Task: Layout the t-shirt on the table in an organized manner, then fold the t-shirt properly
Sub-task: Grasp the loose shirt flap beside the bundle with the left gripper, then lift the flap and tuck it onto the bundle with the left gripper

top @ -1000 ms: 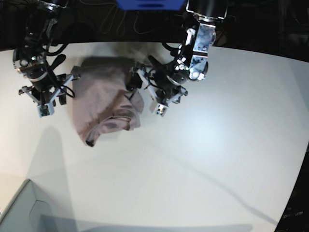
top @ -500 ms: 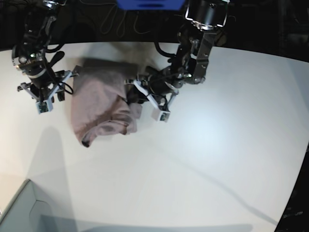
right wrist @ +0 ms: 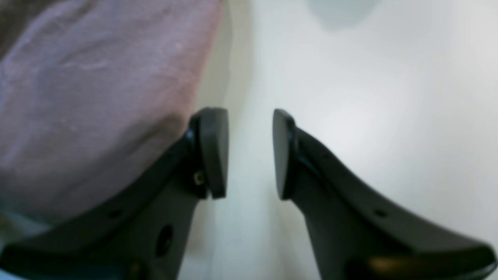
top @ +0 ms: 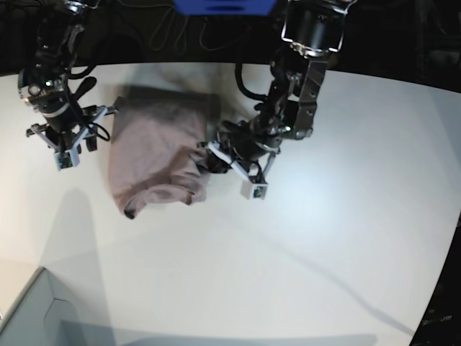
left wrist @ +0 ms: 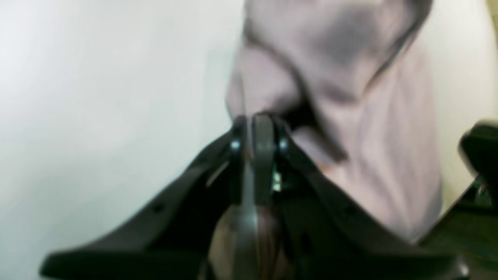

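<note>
Upper left of the base view: the t-shirt (top: 155, 148), dusty mauve, lying bunched and wrinkled on the white table (top: 324, 245), folded over itself with a rumpled lower edge toward frame centre-left.

Right side of that heap: the left gripper (top: 215, 157), reaching in low from the top centre, tips buried at the shirt's right edge. In the left wrist view, fingers (left wrist: 263, 147) pressed tight together, almost no gap, a fold of mauve cloth (left wrist: 350, 97) bunched right at the tips. Blurred there, so hard to say how much fabric sits between the pads, but clamped on the shirt's edge by the look of it.

Far left of the base view: the right gripper (top: 66, 140), poised just beside the shirt's left edge, over bare table. In the right wrist view, fingers (right wrist: 212, 151) standing apart, only white tabletop showing in the gap, the shirt (right wrist: 93, 101) filling the upper left just beside the left-hand finger. Nothing held.

Bottom left corner of the base view: a pale grey-green box corner (top: 32, 317), well apart from the cloth.
</note>
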